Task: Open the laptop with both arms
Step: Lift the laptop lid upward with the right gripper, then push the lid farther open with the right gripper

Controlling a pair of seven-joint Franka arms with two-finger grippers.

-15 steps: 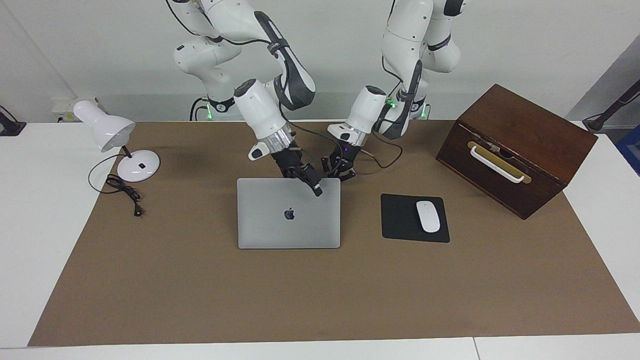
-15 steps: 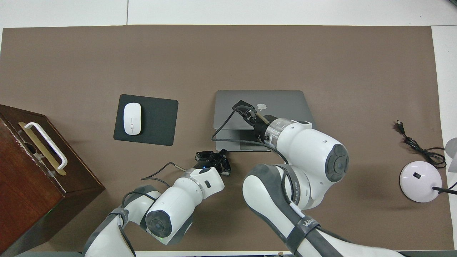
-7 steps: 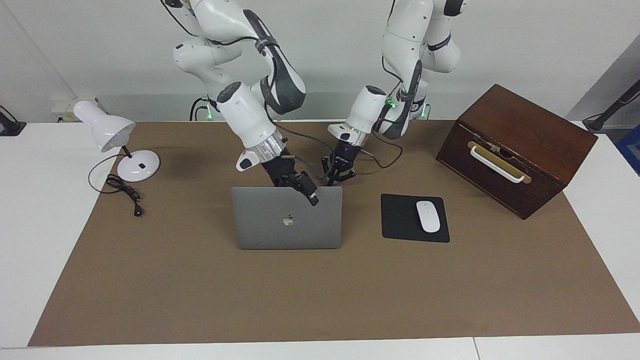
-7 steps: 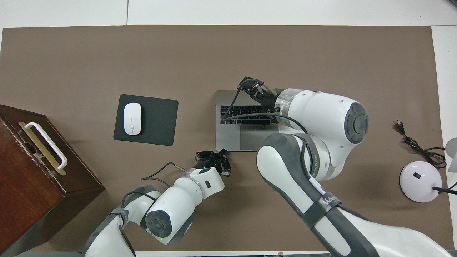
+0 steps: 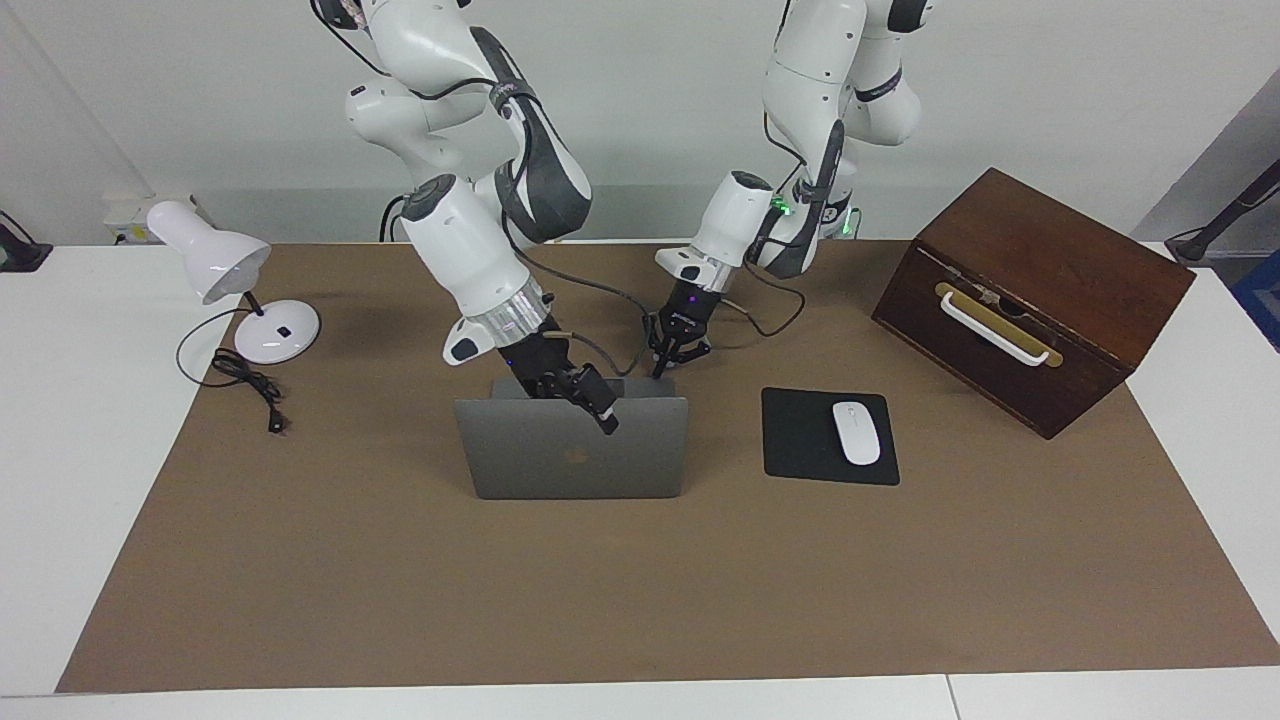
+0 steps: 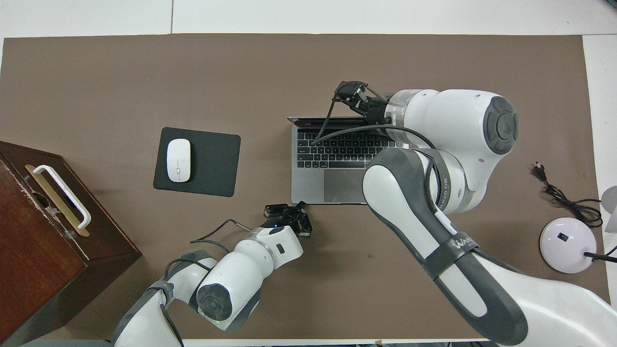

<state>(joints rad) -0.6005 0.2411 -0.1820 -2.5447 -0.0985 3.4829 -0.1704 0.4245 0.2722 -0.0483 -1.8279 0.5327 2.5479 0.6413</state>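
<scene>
The laptop (image 5: 572, 450) lies mid-counter beside the black mouse pad (image 5: 828, 436), and its lid now stands nearly upright — a second ago it was partly raised, half a second ago half raised. The right gripper (image 5: 600, 408) has risen with the lid's top edge and rests against it; whether its jaws are apart or together I cannot tell. The left gripper (image 5: 664, 362), jaws together, has stayed pressed on the base's corner nearest the robots — the keyboard and trackpad now show in the overhead view. Lamp (image 5: 235, 285), mouse (image 5: 856, 432) and wooden box (image 5: 1030, 300) are unmoved.
</scene>
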